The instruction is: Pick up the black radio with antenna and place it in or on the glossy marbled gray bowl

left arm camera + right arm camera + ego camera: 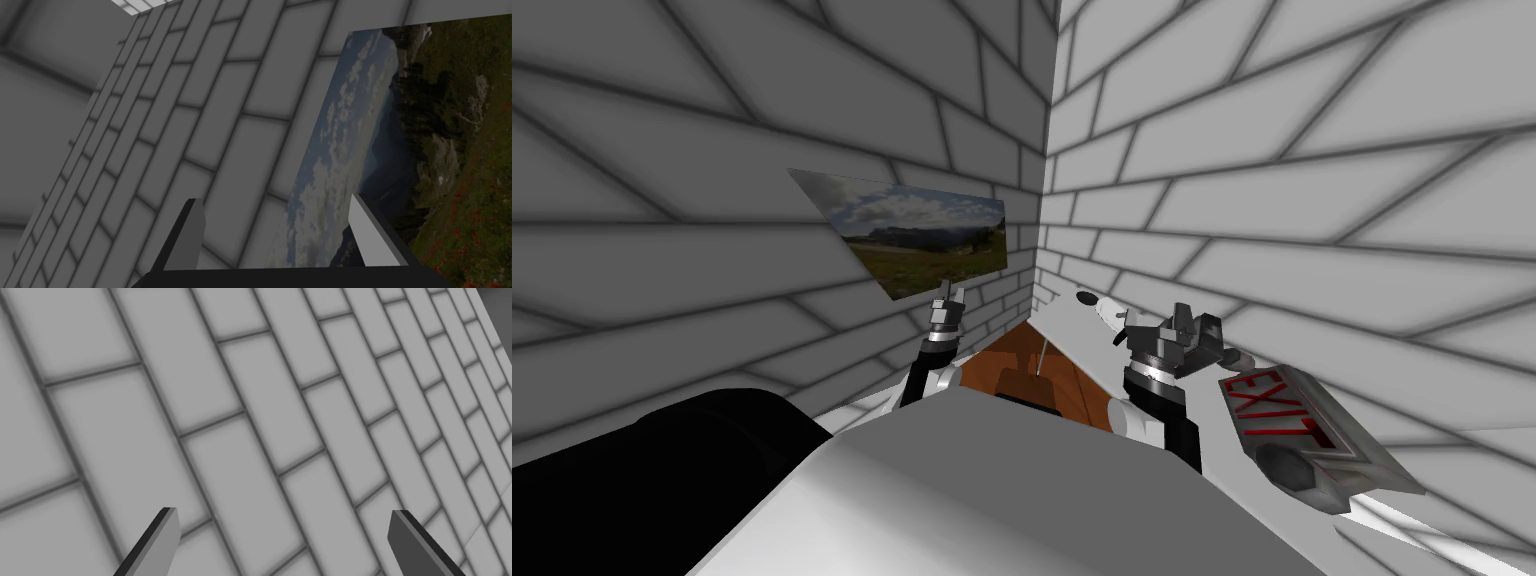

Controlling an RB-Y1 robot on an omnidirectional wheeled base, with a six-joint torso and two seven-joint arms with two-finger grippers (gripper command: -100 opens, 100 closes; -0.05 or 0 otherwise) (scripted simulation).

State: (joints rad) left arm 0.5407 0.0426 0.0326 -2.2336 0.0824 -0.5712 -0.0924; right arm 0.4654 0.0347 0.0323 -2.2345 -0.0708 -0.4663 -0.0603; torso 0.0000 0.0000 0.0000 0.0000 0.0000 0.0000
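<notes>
Gaping w/ nothing held: left pincer [275, 198] raised left of the white table's thin leg, right pincer [283, 512] raised right of it. Leg stands on brown wooden floor; EXIT sign [1302, 430] further right of leg.

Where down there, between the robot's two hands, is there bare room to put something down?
Only a bare strip of the brown wooden floor, left of the white table. A white object crowds its far end. The left gripper and right gripper are open and empty.
</notes>
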